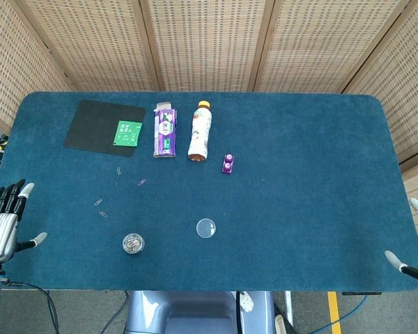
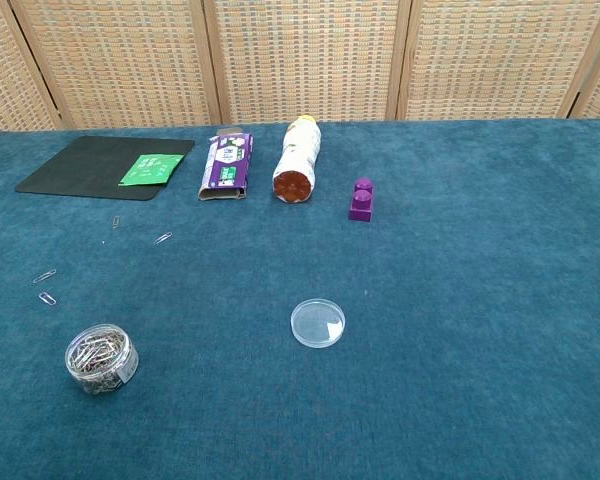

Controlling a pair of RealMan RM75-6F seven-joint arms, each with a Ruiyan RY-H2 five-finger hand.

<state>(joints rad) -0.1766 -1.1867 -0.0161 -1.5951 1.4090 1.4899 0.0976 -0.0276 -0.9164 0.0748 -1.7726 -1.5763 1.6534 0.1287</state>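
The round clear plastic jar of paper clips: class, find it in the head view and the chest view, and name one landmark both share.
Head view: the round clear plastic jar of paper clips sits lower left, near the table's front edge.
Chest view: it sits at bottom left.
Shared landmark: the clear round plastic lid lies to its right in both.

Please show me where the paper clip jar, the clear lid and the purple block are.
paper clip jar (image 2: 101, 357), chest view, its side
clear lid (image 2: 318, 323), chest view, its middle
purple block (image 2: 361, 200), chest view, its top

Print on green packet (image 1: 128, 133), purple carton (image 1: 165, 130), bottle (image 1: 200, 131) too small; nothing legible.
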